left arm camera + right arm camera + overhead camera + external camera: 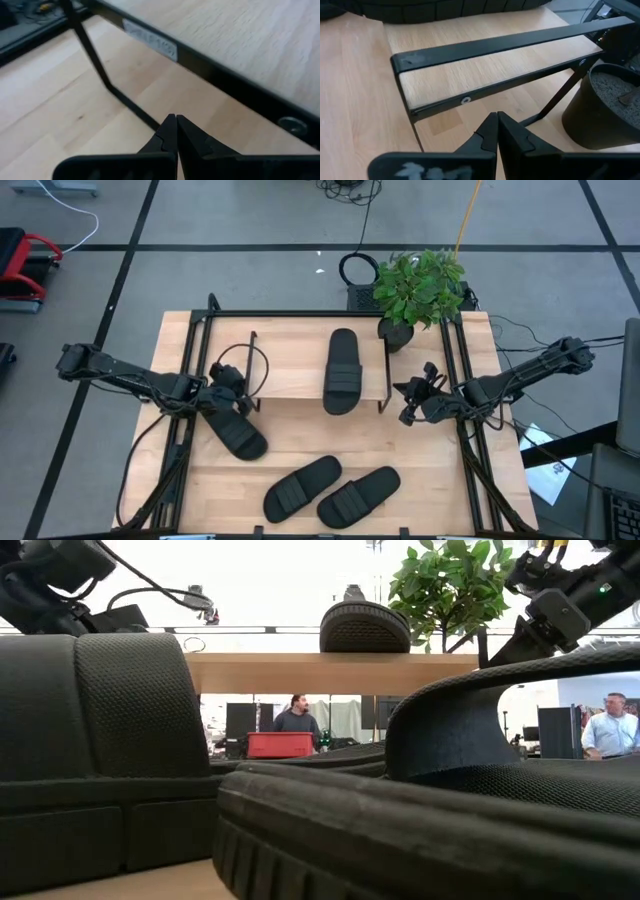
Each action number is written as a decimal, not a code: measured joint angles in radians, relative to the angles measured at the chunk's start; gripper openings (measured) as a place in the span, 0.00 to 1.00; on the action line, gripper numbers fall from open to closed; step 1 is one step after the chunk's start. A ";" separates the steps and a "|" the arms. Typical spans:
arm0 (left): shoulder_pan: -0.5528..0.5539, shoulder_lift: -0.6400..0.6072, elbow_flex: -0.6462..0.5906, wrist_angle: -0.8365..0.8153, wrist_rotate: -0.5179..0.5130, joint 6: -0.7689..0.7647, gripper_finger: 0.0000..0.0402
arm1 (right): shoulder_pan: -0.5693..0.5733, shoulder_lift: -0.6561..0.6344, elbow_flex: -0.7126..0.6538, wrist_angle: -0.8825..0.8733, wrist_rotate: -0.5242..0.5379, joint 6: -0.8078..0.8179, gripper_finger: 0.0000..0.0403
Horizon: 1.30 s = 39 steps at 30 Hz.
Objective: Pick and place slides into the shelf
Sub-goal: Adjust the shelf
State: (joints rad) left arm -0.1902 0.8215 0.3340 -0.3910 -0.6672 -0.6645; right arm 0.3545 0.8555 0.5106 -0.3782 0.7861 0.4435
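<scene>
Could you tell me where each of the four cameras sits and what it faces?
High view: overhead, looking straight down on the shelf, four slides and both arms.
Low view: tabletop height, level past two near slides to the shelf; arms enter above.
Left wrist view: behind the shut left gripper, facing the shelf's edge.
Right wrist view: behind the shut right gripper, facing the shelf's end and the plant pot.
All four show the shelf.

No text can be read anywhere. A small white label (150, 41) sits on the dark edge of the shelf (235, 40) in the left wrist view, but its print is too blurred to make out.
</scene>
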 joint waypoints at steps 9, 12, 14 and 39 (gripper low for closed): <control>0.038 0.000 0.000 -0.082 -0.066 -0.050 0.00 | 0.000 0.000 0.000 -0.001 -0.003 -0.031 0.00; 0.042 0.000 0.000 -0.063 -0.020 -0.010 0.00 | 0.000 0.000 0.000 -0.001 -0.004 -0.030 0.00; 0.040 0.000 0.000 -0.027 0.032 0.017 0.00 | 0.000 0.000 0.000 -0.001 -0.005 -0.025 0.00; -0.053 0.087 0.000 0.172 0.173 0.076 0.00 | 0.001 0.000 -0.001 0.004 -0.005 -0.021 0.00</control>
State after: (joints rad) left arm -0.2430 0.9090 0.3340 -0.2190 -0.4940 -0.5889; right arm 0.3553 0.8558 0.5098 -0.3738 0.7807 0.4228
